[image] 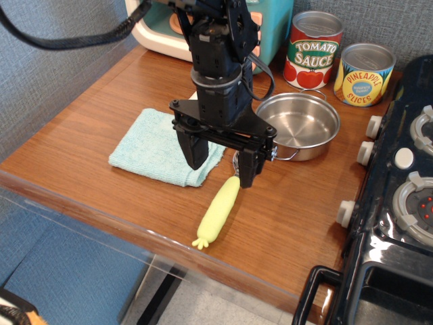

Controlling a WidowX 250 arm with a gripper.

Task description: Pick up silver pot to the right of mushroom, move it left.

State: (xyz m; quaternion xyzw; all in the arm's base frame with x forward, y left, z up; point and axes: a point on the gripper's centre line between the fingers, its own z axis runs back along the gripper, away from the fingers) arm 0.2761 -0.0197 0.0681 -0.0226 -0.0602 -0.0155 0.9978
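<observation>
The silver pot [299,124], shiny, shallow and empty, with thin wire loop handles, sits upright on the worktop [115,101] before two cans. Just left of it the tool [220,162] points down, fingers spread and holding nothing.

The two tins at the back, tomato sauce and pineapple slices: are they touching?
Touching, or very nearly. The one view shows no clear gap between the tomato sauce tin and pineapple tin.

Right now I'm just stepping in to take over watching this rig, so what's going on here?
One robot arm hangs over the wooden counter, its gripper open and holding nothing, just left of the silver pot. The pot sits empty and ungrasped. A yellow-handled spoon lies below the gripper, with a light blue cloth to the left. The mushroom isn't visible.
</observation>
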